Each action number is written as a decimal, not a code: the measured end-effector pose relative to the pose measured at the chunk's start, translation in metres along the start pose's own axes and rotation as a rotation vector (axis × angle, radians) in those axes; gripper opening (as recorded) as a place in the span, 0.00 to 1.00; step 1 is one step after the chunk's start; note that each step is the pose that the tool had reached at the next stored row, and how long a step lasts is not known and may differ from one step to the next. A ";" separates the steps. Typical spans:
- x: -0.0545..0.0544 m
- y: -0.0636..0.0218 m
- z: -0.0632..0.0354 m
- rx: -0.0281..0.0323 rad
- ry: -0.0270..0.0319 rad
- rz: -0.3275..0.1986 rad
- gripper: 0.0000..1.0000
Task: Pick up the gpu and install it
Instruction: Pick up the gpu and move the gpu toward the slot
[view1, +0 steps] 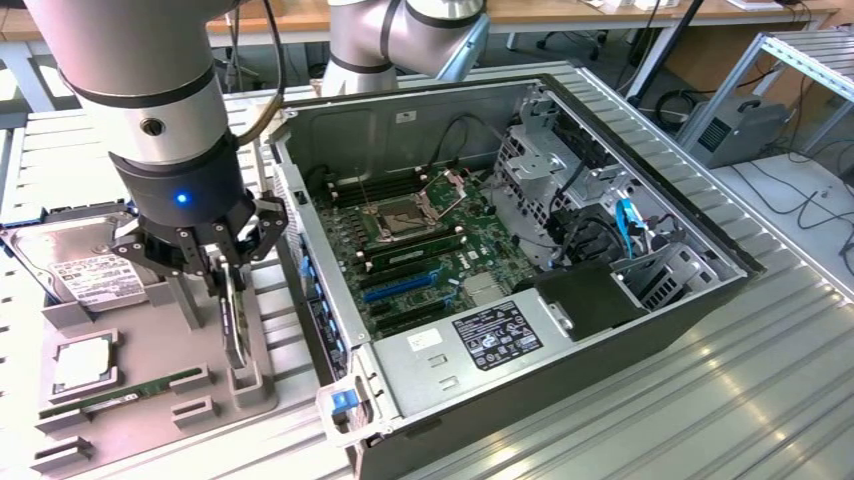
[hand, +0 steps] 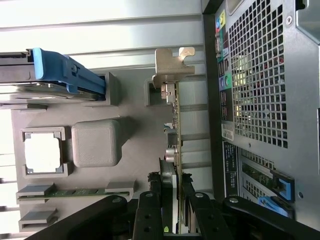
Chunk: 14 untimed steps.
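Gpu hangs on edge in my claw just above a slot of the grey tray, at the lower left of the exterior view, just beside the open case. My claw is narrowed onto its two flat faces, away from the silver bracket. I judge the card light, stiff and fragile. It is best held by its flat faces, not by its small parts.
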<state>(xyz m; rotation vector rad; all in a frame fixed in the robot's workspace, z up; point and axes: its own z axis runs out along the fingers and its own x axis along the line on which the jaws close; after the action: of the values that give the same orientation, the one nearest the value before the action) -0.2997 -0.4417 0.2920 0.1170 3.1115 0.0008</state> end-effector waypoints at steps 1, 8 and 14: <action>0.000 0.0000 -0.0004 0.0001 0.0000 0.000 0.27; 0.000 0.0000 -0.0027 0.0001 0.0001 0.000 0.27; 0.000 0.0000 -0.0047 0.0001 0.0001 0.000 0.27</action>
<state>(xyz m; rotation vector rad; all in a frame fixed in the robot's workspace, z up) -0.2997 -0.4417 0.2968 0.1171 3.1116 0.0006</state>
